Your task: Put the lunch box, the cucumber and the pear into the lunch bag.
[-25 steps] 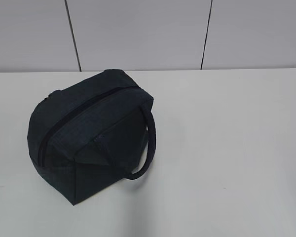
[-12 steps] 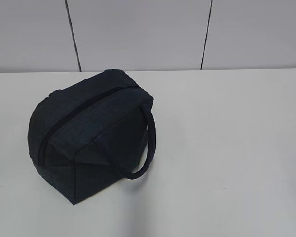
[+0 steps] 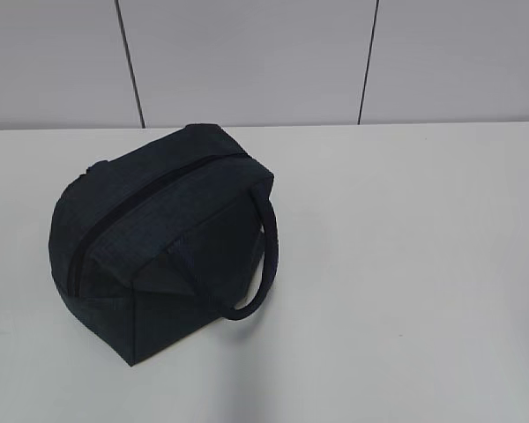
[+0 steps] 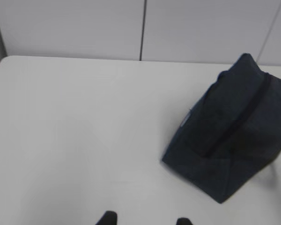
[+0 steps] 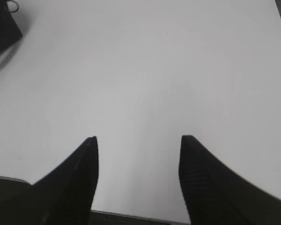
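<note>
1. The navy-blue fabric lunch bag sits on the white table, left of centre in the exterior view, well clear of the table's front edge and near the back one.
2. Its long axis runs diagonally, from the near-left corner up toward the far right. The dark zipper line along its top follows the same diagonal and looks closed.
3. One looped, rope-like handle hangs down the bag's right-hand side, curving toward the table.
4. In the left wrist view the bag lies ahead and to the right, one corner pointing toward the camera.
5. The left gripper shows only two dark fingertips at the bottom edge, parted, with bare table between them; it holds nothing.
6. The right gripper is over bare table, its two black fingers wide apart and empty.
7. In the right wrist view a corner of the bag with a metal ring pull shows at top left, well apart from the fingers.
</note>
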Robot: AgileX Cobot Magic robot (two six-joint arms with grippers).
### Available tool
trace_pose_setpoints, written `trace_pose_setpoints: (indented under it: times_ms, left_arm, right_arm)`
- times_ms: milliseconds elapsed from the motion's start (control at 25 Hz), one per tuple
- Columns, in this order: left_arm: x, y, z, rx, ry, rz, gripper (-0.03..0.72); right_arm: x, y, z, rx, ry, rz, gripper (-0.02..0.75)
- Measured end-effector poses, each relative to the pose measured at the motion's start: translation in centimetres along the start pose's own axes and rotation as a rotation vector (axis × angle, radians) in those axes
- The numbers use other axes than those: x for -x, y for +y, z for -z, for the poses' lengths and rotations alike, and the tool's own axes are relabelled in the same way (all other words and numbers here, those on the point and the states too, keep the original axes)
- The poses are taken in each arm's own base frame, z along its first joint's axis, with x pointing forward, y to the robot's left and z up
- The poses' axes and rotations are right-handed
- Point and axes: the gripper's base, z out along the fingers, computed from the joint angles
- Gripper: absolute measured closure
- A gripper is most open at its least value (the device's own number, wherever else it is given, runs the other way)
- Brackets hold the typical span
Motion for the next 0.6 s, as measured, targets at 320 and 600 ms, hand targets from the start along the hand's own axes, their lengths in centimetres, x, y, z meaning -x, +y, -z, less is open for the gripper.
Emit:
trace_pose_setpoints:
  times_ms: [320, 600]
  left_arm:
    - [-0.39, -0.23, 0.59, 0.184, -0.038, 0.105, 0.449]
    - [-0.41, -0.27, 0.62, 0.201, -0.039, 0.116, 0.449]
  right_arm:
    - [-0.13, 0.15, 0.26, -0.138, 0.012, -0.079, 0.311]
    - [-0.14, 0.16, 0.27, -0.147, 0.013, -0.084, 0.311]
